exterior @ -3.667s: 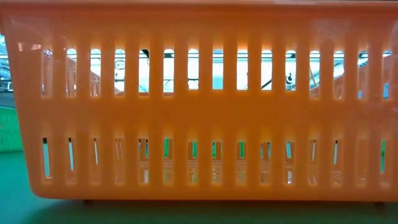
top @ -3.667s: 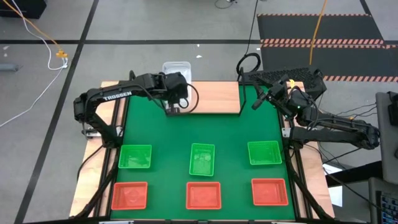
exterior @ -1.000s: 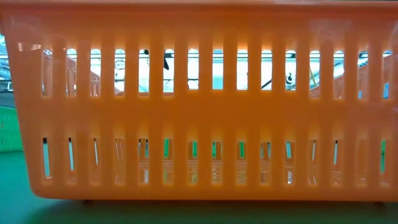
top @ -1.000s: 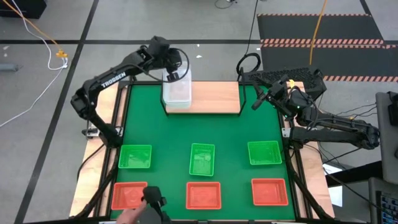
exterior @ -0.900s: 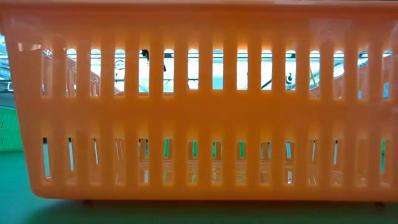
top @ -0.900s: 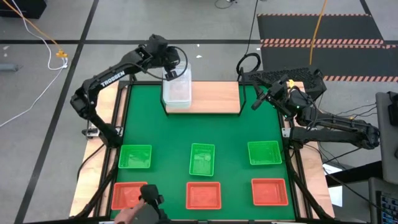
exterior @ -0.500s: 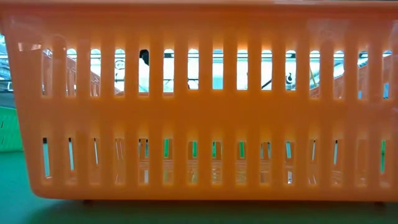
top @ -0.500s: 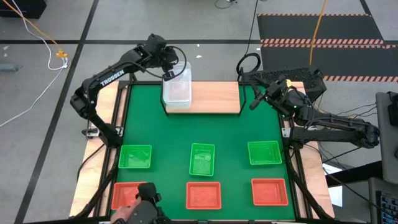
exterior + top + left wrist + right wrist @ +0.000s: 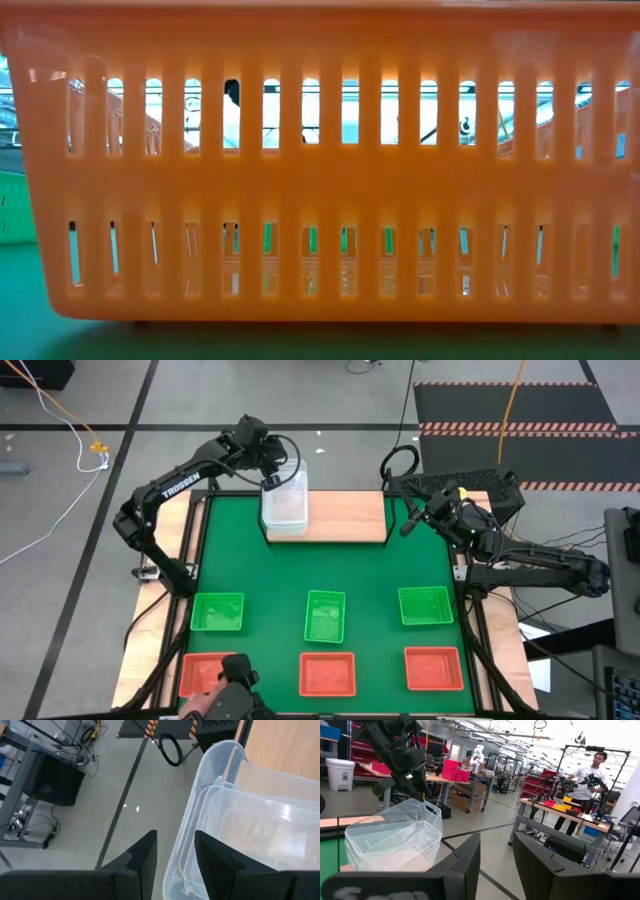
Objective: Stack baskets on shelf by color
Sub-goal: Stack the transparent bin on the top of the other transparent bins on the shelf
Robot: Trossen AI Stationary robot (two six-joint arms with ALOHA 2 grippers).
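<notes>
Clear translucent plastic baskets sit stacked on light-brown wooden shelf, left end. Left wrist: left gripper spread, straddling top basket's far wall. Right wrist: right gripper spread, idle. Risk: retracting snags rim, tips stack.

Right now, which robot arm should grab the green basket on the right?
Probably the right. The right gripper hangs open nearest that green basket, while the left gripper is at the clear baskets on the shelf.
</notes>
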